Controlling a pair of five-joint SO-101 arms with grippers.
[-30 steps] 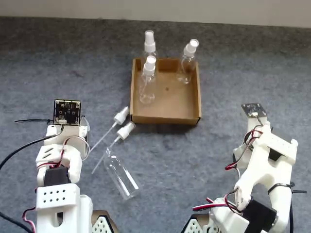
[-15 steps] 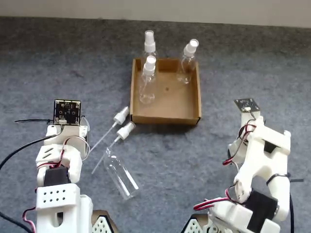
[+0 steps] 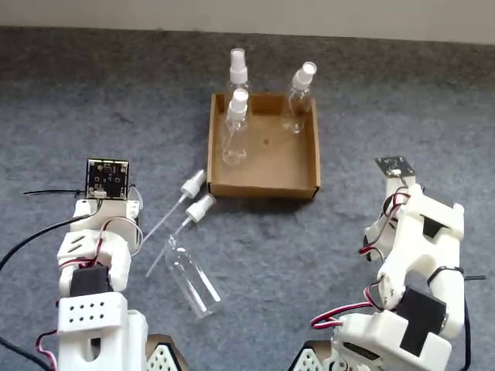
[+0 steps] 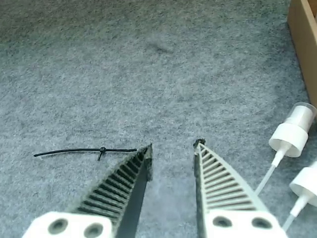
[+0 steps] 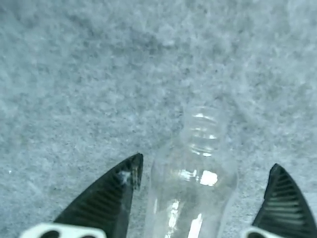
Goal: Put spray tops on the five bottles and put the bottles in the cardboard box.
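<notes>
While right gripper (image 5: 205, 163) gapes wide astride the uncapped clear bottle (image 5: 193, 183), nothing is held. Likely light, slick, crushable; clamp mid-body. The left gripper (image 4: 173, 146) is part-open, empty.

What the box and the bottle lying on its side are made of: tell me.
The box: looks like brown cardboard, matte, with thin upright walls. The lying bottle: probably clear plastic, glossy; the carpet shows through it and highlights glint on it, though glass can't be ruled out.
</notes>
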